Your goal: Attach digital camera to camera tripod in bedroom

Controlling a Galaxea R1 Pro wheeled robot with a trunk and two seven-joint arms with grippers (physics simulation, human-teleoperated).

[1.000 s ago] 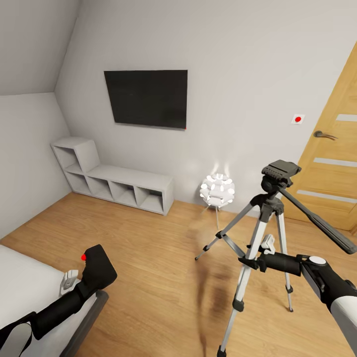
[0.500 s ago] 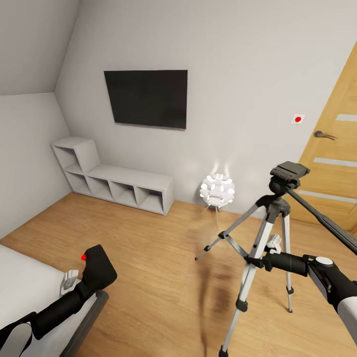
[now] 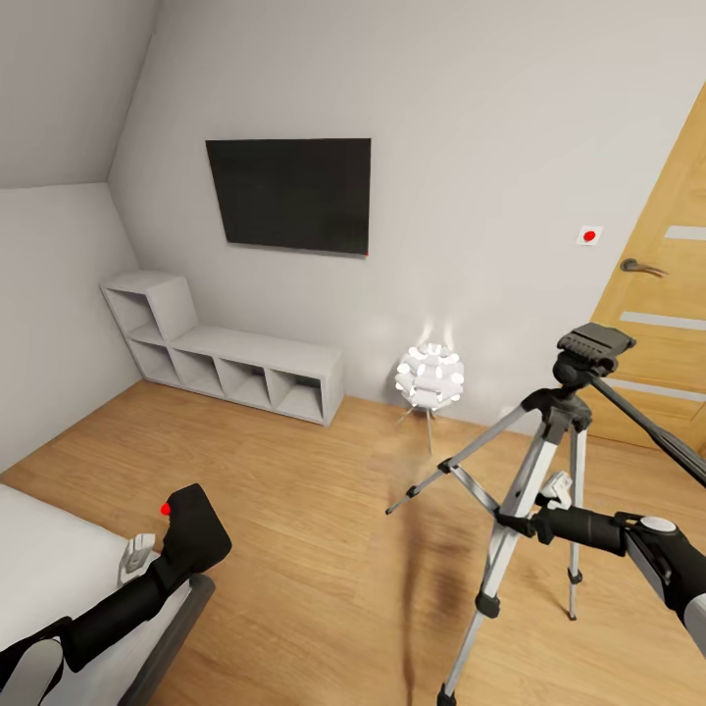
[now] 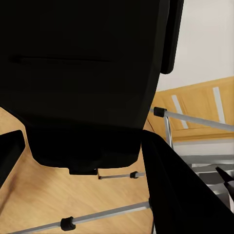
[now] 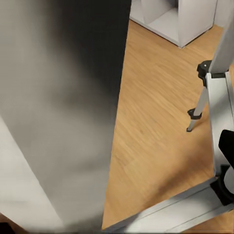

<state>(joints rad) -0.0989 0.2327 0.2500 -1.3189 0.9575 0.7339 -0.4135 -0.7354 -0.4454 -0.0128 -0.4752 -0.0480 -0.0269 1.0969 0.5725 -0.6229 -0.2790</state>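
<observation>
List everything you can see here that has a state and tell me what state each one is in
digital camera: held in the left gripper, above the bed edge, not on the tripod.
camera tripod: tilted, legs spread, head bare, gripped at a leg by the right gripper.
wall TV: screen dark.
floor lamp: lit.
door: closed.
cube shelf: compartments bare.

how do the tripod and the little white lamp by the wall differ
The camera tripod is much the taller; the lamp is shorter. The tripod has silver legs topped by a black pan head, while the lamp carries a glowing white ball of petals on thin legs. The right gripper is at one tripod leg; nothing touches the lamp. The tripod stands nearer the robot, the lamp against the wall. Both stand on the wood floor.
</observation>
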